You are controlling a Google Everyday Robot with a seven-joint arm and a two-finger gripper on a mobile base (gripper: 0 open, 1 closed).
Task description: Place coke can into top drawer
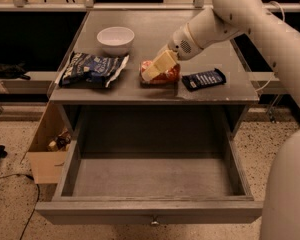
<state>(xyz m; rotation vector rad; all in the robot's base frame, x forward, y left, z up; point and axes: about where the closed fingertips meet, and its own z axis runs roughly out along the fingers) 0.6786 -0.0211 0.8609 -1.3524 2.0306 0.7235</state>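
The coke can (166, 77) is orange-red and lies on its side on the grey tabletop (155, 29), near the front edge at the middle. My gripper (155, 69) has cream-coloured ends and reaches down from the upper right. It sits right at the can, covering the can's left upper part. The top drawer (95, 211) is pulled fully out below the tabletop. Its inside shows nothing in it, and its small round knob (154, 222) is on the front panel.
A white bowl (115, 38) stands at the back left of the tabletop. A blue-and-white chip bag (90, 69) lies left of the can and a flat dark-blue bar wrapper (204, 79) right of it. A cardboard box (45, 151) stands on the floor to the left.
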